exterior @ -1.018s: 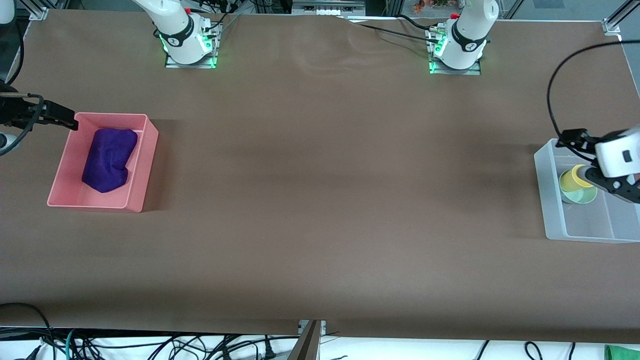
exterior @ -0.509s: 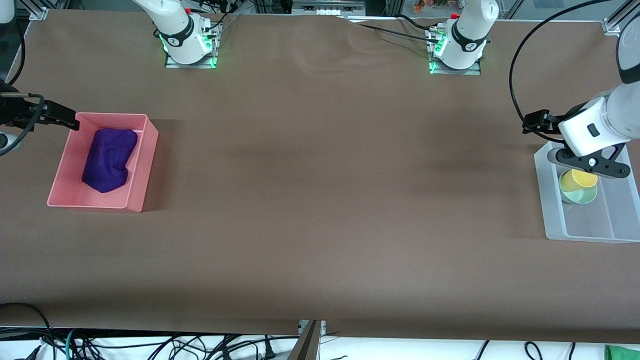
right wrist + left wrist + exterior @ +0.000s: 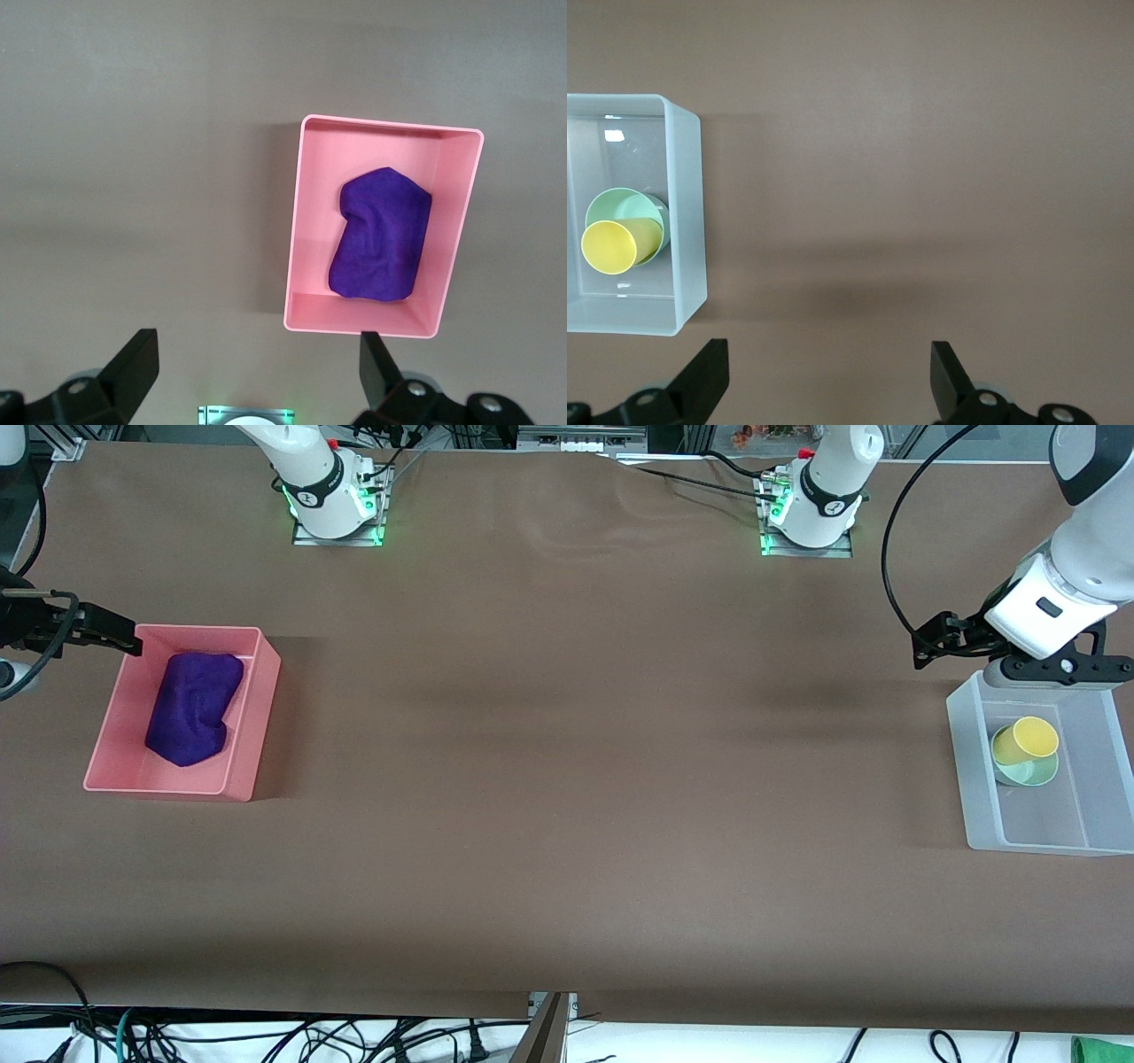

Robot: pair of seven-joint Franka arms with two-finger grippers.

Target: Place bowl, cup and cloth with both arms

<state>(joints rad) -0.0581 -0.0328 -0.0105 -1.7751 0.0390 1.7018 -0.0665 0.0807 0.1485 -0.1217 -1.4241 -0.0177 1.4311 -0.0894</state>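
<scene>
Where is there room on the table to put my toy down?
The wide brown stretch between the pink bin and the clear bin is bare. The pink bin holds the cloth. In the clear bin, the cup and bowl crowd one end; its end nearer the front camera is bare.

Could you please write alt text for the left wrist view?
A small yellow cup sits inside a pale mint-green bowl in a translucent plastic bin on a brown table. The left gripper hangs open and empty above the table beside the bin.
</scene>
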